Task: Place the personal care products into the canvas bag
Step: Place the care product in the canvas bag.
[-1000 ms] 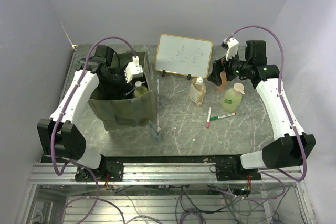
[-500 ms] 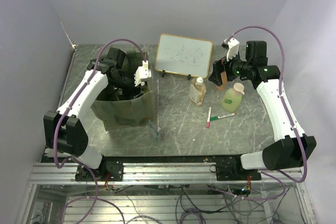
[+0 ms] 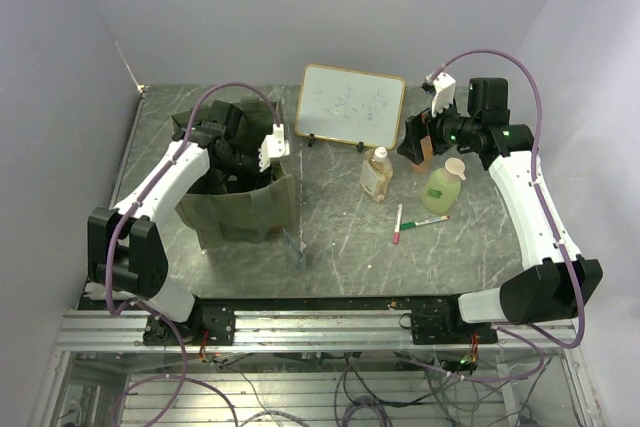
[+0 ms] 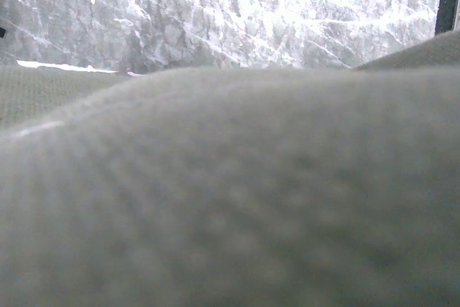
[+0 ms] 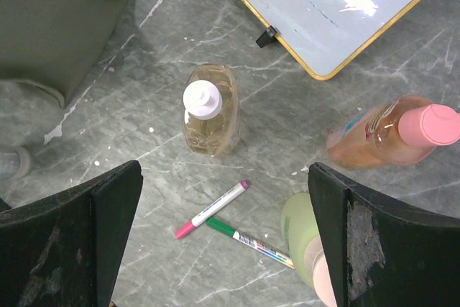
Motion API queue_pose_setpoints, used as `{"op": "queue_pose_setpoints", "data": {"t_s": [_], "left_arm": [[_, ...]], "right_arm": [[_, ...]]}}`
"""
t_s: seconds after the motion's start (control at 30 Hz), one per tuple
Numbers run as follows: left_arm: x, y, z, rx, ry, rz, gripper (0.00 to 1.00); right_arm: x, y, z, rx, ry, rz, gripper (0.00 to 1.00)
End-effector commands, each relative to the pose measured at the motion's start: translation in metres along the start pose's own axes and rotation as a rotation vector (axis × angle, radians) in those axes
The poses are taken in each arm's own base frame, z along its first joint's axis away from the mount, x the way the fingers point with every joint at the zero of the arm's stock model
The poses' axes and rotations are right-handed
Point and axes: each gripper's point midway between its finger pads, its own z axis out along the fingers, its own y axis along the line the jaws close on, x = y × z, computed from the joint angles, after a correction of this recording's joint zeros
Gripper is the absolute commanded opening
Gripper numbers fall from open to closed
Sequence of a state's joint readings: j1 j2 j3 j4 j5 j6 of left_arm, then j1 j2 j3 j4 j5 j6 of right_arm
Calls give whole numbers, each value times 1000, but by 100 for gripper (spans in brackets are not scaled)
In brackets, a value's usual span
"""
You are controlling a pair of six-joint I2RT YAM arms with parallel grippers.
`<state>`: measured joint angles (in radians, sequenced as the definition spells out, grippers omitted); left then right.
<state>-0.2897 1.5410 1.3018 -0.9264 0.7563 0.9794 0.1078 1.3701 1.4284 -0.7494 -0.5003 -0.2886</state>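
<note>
The olive-green canvas bag [image 3: 245, 209] stands at the left of the table. My left gripper [image 3: 240, 159] reaches down into its open top, and its fingers are hidden by the bag. The left wrist view is filled with blurred bag fabric [image 4: 230, 199]. My right gripper [image 5: 226, 249] is wide open and empty, and it hovers above three bottles. These are a clear amber bottle with a white cap [image 5: 209, 109] [image 3: 377, 174], an orange bottle with a pink cap [image 5: 388, 133], and a green bottle with a peach pump [image 5: 305, 239] [image 3: 443, 187]. The other bottles are out of sight.
A wood-framed whiteboard [image 3: 350, 105] stands at the back, behind the bottles. A red marker [image 5: 212, 210] and a green marker [image 5: 248, 241] lie close together at an angle on the table in front of the amber bottle. A small grey object [image 3: 293, 247] lies by the bag's front right corner.
My left gripper has swung right and sunk deeper into the bag's mouth. It now covers the yellow-green bottle that showed inside the bag. The right arm has not moved.
</note>
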Motion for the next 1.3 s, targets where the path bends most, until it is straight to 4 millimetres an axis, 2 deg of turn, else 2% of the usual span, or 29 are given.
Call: {"op": "queue_pose_setpoints", "data": {"t_s": [0.0,0.37,0.7,0.9,1.27], "left_arm": [[-27,7,-6,-45,-106,107,7],[-11,7,-8,-54,-78,86,7],[-8,6,-15,-79,-90,109,16],[-9,11,-12,-96,-107,124,23],[-2,20,1,-78,-111,127,28]], "right_arm": [[0,-1,0,10,-7,-16,99],[1,0,-1,8,-6,-17,99],[1,2,1,-6,-8,-11,99],[2,2,2,-10,-6,-9,100],[5,1,-1,6,1,-21,100]]}}
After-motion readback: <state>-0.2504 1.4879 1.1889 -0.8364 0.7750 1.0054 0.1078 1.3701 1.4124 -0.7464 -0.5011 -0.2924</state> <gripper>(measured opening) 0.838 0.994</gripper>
